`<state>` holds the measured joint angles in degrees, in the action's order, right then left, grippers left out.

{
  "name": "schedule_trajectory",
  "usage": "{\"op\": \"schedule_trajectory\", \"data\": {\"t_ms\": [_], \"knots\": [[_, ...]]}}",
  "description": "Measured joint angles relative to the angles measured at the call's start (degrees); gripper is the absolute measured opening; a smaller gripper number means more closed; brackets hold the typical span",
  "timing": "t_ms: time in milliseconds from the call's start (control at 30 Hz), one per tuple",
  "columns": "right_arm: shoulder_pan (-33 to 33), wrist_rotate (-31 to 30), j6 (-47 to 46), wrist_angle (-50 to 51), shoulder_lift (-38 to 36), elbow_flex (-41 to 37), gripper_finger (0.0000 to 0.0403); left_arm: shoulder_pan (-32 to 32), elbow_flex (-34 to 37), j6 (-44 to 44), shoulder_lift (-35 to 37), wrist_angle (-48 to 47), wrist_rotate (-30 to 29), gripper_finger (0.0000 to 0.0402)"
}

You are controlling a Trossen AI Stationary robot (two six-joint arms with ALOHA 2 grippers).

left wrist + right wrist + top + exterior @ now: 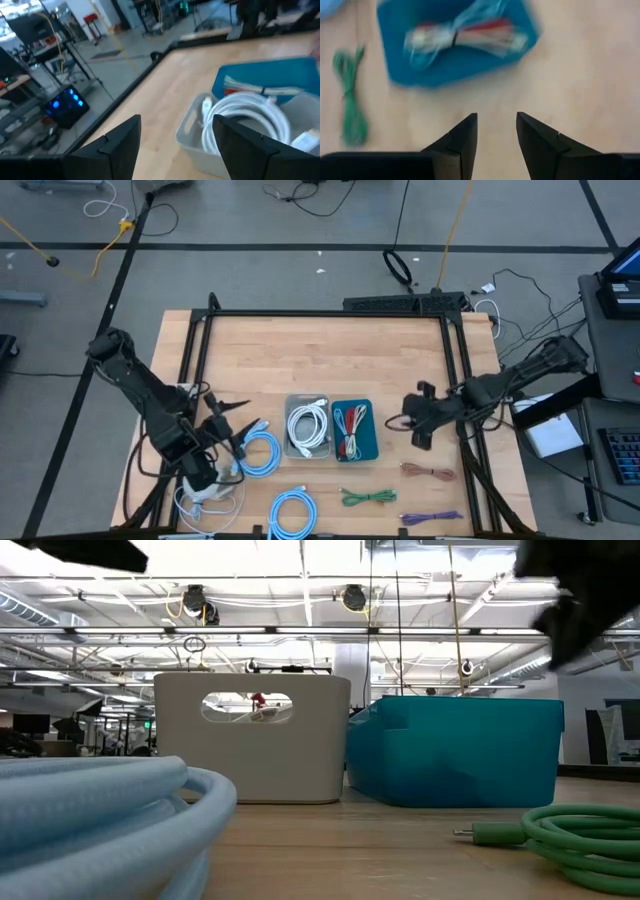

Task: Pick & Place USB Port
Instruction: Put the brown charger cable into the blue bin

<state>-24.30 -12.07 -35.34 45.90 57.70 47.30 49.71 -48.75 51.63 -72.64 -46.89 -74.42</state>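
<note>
A robotics lab or industrial workshop: a wooden table (330, 360) stands on a grey concrete floor (300, 275) with cords trailing across it and taped lines. Beyond the table, a high open ceiling with exposed steel trusses (300, 635), strip lights and hanging cable reels (197, 602); a computer keyboard (622, 455) sits at the right.

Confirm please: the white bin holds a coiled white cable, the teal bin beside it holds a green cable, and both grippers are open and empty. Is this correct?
Not quite. The teal bin holds a bundle of red and white cables; the high view shows this. The green cable lies on the table. The white bin holds the white cable, and the left gripper and right gripper are open and empty.
</note>
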Motion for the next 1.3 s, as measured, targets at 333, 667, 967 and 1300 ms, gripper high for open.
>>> {"op": "schedule_trajectory", "data": {"t_ms": [333,667,967,1300], "knots": [[-12.0,24.3,-23.1,-4.4,14.4,-1.9,0.0128,-4.1,0.0,-0.1,0.0,-1.1,4.8,0.0248],[-23.4,14.5,-36.5,-3.5,19.0,-1.7,0.0128,-3.1,0.0,0.4,0.0,-0.1,6.4,0.0248],[-26.5,16.9,-40.3,-5.6,24.0,-1.8,0.0128,-0.9,0.0,0.2,-0.1,0.5,7.4,0.0248],[-28.3,16.4,-39.7,-7.4,32.3,-1.4,0.0128,-0.8,0.0,0.2,-0.1,0.5,7.8,0.0248]]}}
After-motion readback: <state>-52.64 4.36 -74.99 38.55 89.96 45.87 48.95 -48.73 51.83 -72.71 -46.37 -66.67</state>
